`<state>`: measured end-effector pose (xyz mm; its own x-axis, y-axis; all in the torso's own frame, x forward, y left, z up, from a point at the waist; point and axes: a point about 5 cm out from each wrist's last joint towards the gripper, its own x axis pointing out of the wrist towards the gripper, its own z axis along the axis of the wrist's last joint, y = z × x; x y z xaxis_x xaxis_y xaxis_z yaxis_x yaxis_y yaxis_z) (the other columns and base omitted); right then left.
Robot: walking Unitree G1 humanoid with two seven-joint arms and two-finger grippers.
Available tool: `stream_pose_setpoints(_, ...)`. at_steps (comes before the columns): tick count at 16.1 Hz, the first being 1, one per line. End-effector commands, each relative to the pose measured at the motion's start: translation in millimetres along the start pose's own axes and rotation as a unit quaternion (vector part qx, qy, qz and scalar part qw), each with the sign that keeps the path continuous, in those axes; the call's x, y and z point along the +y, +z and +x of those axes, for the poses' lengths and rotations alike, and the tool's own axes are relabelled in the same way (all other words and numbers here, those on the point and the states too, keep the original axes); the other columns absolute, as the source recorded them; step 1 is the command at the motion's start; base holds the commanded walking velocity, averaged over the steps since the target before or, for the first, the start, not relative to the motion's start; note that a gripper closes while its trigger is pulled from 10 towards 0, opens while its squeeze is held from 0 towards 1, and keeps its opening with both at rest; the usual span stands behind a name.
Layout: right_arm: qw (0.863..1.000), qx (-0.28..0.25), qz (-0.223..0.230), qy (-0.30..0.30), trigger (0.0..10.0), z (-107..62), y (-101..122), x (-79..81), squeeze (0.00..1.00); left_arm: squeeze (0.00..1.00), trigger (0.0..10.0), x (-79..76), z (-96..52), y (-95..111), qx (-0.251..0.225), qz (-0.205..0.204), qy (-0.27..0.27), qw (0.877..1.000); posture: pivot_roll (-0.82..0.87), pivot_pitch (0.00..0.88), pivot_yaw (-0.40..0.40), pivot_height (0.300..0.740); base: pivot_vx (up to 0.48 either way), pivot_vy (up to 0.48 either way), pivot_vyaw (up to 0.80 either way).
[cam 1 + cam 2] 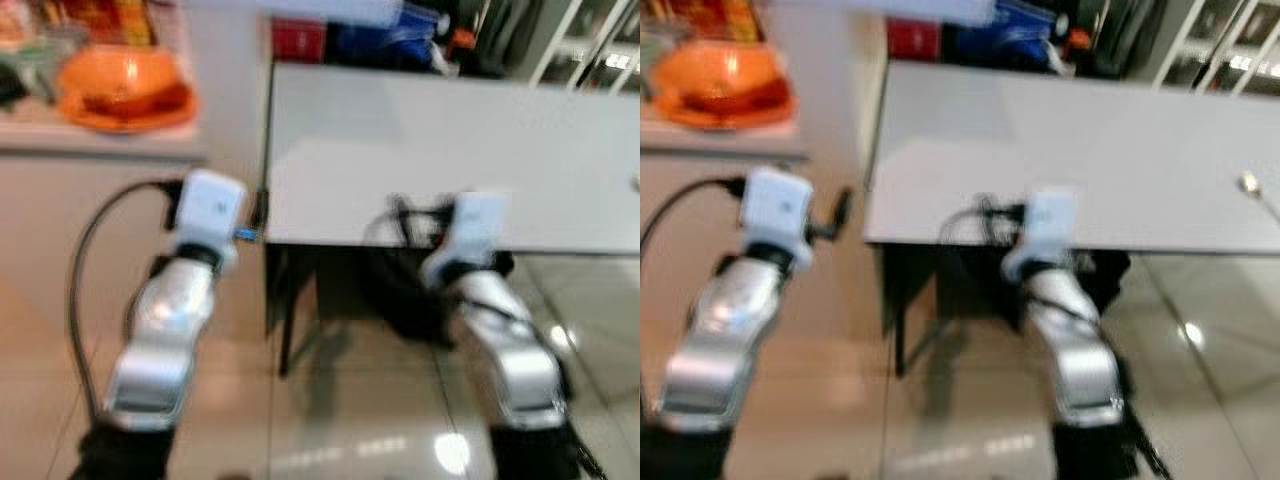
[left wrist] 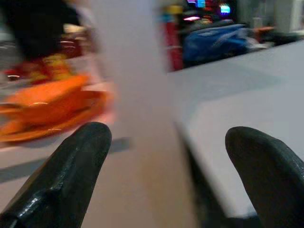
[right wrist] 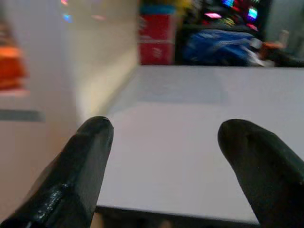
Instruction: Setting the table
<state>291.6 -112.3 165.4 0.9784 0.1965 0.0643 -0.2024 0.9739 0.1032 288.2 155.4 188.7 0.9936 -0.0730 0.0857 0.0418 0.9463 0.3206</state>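
Both grippers are spread and empty: the left gripper (image 2: 166,156) points at the gap between the counter (image 1: 100,140) and the table's (image 1: 450,160) left edge, the right gripper (image 3: 166,156) over its near edge. The orange dishes (image 1: 125,90) sit on the counter, probably what is to be fetched. Motion blur smears everything; a small spoon-like object (image 1: 1250,185) near the table's right edge is unclear.

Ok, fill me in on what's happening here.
The robot stands at the near edge of a grey table, both arms raised, holding nothing. The left gripper points toward the gap between the table and a counter bearing an orange bowl. The right gripper is over the table's near edge. Both have their fingers apart. A small item, perhaps a spoon, lies far right on the table.
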Motion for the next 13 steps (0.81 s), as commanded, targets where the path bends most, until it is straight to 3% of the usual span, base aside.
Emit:
stream_pose_setpoints(1, 1.000, -0.014, -0.019, -0.014, 10.0, -1.7, 6, -10.2, 0.00, 0.00, 10.0, -6.0, 1.3, 5, -0.009, -0.001, -0.007, 1.000, 0.06, 0.000, -0.064, 0.740, 0.000, 0.480, 0.00)
stream_pose_setpoints(3, 0.999, -0.021, -0.038, -0.007, 10.0, -0.5, 7, -9.2, 0.00, 0.00, 10.0, -5.1, 2.3, 7, -0.013, 0.002, -0.006, 1.000, 0.06, 0.000, -0.063, 0.740, 0.000, 0.480, 0.00)
stream_pose_setpoints(6, 0.999, -0.037, -0.026, -0.015, 10.0, -0.6, 13, -12.5, 0.00, 0.00, 10.0, -3.3, 3.6, 14, -0.028, 0.016, -0.008, 0.999, 0.06, 0.000, -0.057, 0.740, 0.000, 0.480, 0.67)
stream_pose_setpoints(9, 0.997, -0.057, 0.025, -0.045, 10.0, -3.8, 17, -19.5, 0.00, 0.00, 10.0, -3.8, 7.9, 19, -0.036, 0.006, -0.012, 0.999, 0.05, 0.000, -0.042, 0.740, 0.000, 0.480, 0.15)
stream_pose_setpoints(13, 0.995, -0.074, 0.003, -0.065, 10.0, -7.3, 23, -26.0, 0.00, 0.00, 10.0, -8.0, 8.1, 19, -0.036, -0.004, -0.019, 0.999, 0.04, 0.000, -0.035, 0.740, 0.000, 0.480, 0.00)
